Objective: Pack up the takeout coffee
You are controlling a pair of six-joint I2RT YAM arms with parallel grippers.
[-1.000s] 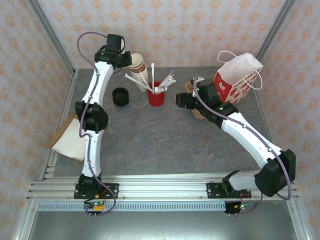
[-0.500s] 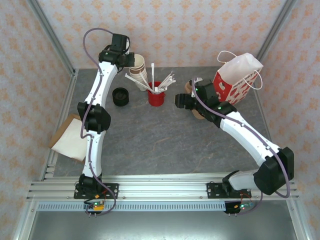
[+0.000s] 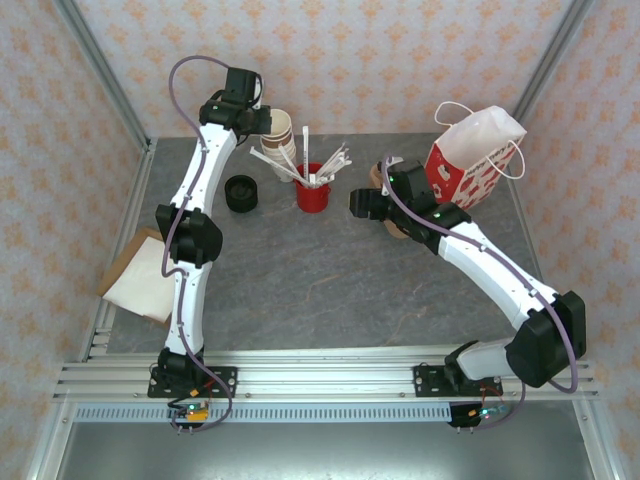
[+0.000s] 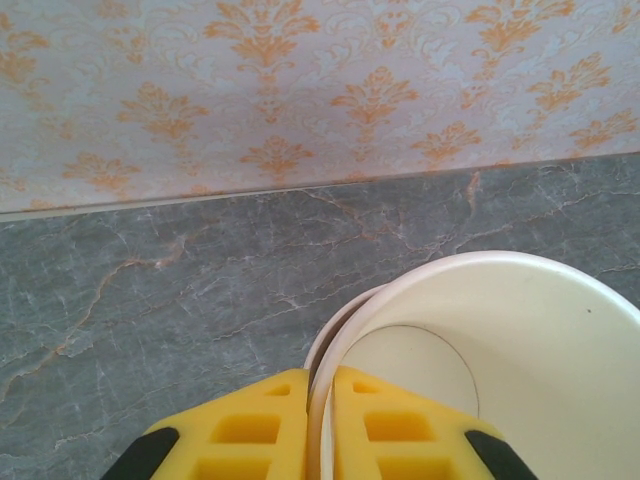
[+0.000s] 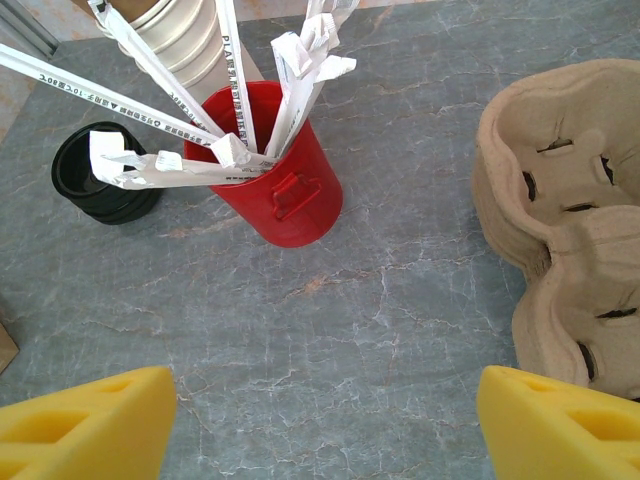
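The takeout coffee is out of view. At the back of the table my left gripper (image 3: 262, 120) is at a stack of lidless cream cups (image 3: 279, 138). In the left wrist view it (image 4: 320, 378) is shut on the rim of the top cream cup (image 4: 520, 330), one yellow finger inside the wall and one outside. My right gripper (image 3: 358, 202) hovers mid-table. In the right wrist view it (image 5: 322, 392) stands open over bare stone, nothing between its fingers.
A red holder (image 3: 312, 192) (image 5: 275, 170) full of wrapped straws stands at centre back. Beside it are stacked loose black lids (image 3: 241, 192) (image 5: 100, 175). A cardboard cup carrier (image 5: 560, 230) lies right of my right gripper. A red-and-white paper bag (image 3: 475, 155) stands back right. Flat paper sheets (image 3: 140, 280) lie at the left edge.
My left arm has turned a little, still at the cup stack. The right arm has barely moved.
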